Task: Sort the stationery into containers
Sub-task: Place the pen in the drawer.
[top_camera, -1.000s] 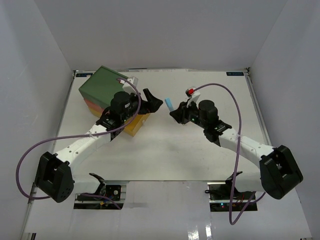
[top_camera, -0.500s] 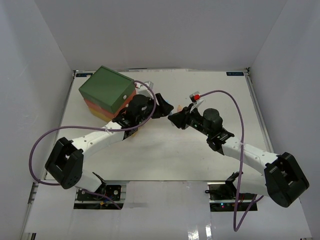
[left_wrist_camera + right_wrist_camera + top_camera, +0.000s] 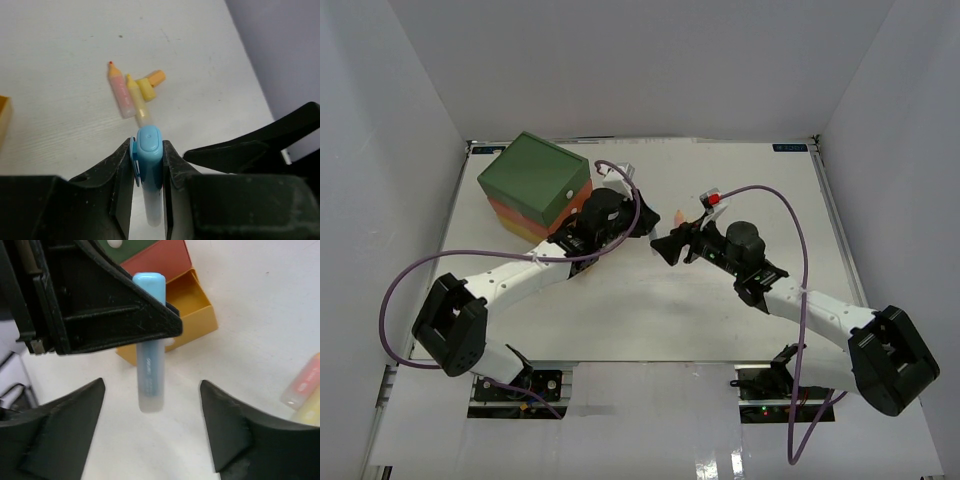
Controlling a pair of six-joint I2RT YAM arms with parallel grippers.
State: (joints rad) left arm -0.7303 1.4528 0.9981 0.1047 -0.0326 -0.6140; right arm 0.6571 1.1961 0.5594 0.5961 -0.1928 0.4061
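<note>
Lying past gripped pen [image 3: 149, 175]: 2 mkrs [image 3: 137, 100].

no text, brand or number can be read anywhere. the blue marker [image 3: 149, 365] has a short line of faint grey print along its frosted barrel in the right wrist view, but the letters are too blurred to make out. the pink marker [image 3: 121, 94] lying on the table [image 3: 60, 60] shows what may be pale print on its body in the left wrist view, and this is also illegible. in the top view a small blue label [image 3: 788, 148] sits on the table's far edge toward the right corner and a second blue label [image 3: 483, 148] toward the left corner. anything printed on them is too small to read.
</note>
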